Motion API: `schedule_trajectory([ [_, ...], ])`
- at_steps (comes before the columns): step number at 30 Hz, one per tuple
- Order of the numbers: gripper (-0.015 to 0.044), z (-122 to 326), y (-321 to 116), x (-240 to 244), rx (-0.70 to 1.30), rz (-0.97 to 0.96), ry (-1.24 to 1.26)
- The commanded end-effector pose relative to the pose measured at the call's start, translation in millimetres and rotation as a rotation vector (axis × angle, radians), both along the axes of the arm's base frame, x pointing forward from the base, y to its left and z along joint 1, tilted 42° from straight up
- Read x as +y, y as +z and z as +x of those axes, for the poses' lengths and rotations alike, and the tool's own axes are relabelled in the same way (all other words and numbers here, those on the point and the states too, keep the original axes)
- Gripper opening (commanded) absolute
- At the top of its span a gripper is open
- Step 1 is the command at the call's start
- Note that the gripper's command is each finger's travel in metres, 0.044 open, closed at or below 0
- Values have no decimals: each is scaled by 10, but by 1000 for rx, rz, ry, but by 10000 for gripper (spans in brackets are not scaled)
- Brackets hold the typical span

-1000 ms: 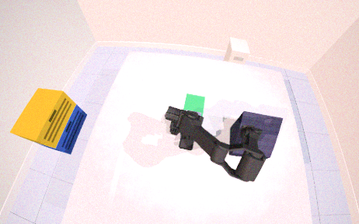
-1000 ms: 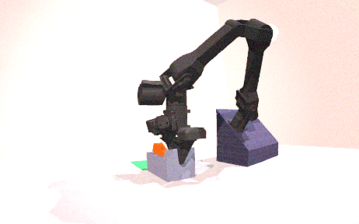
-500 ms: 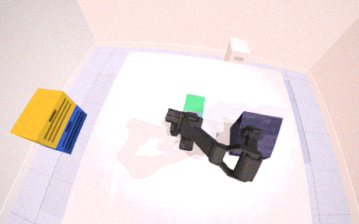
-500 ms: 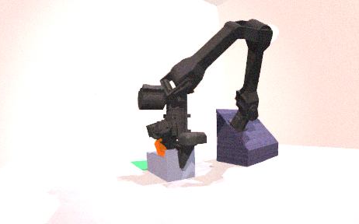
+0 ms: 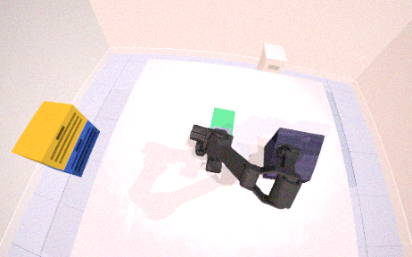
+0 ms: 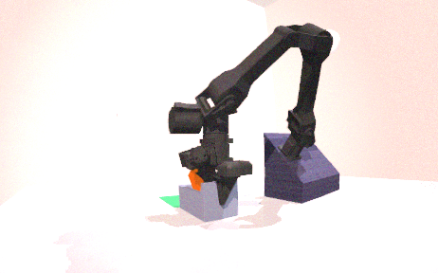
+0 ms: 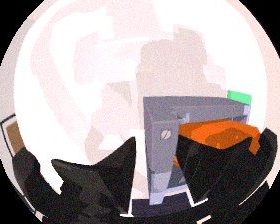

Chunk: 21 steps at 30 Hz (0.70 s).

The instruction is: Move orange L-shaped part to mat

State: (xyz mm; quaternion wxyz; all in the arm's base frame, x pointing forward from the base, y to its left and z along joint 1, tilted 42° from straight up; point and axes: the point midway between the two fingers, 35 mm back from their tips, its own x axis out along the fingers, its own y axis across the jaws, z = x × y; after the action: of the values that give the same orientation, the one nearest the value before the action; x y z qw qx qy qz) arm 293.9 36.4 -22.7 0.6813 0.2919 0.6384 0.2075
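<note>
The orange part (image 6: pixel 195 180) (image 7: pixel 218 131) is tipped in the grey tray (image 6: pixel 191 204) (image 7: pixel 158 117). Its end toward the mat stands above the tray's rim; its other end is low in the pocket, partly hidden by a finger. My gripper (image 6: pixel 214 193) (image 7: pixel 156 141) is partly open and points down, with nothing pinched. One finger is outside the tray's end wall; the other reaches into the pocket at the part's low end, its tip hidden in the exterior view. The green mat (image 5: pixel 223 118) (image 6: pixel 169 201) (image 7: pixel 239 96) lies beyond the raised end. In the top view the arm hides the part.
The dark purple block (image 5: pixel 296 153) (image 6: pixel 299 177) under the arm's base stands to the right. A yellow and blue cabinet (image 5: pixel 49 134) stands at the left and a small white box (image 5: pixel 274 54) at the back in the top view.
</note>
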Motion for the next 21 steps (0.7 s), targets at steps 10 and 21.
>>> schedule_trajectory([
  [10, 180, -15, 311, -205, 12, -5, -3],
  [21, 180, -85, 768, -717, -1, -4, -20],
])
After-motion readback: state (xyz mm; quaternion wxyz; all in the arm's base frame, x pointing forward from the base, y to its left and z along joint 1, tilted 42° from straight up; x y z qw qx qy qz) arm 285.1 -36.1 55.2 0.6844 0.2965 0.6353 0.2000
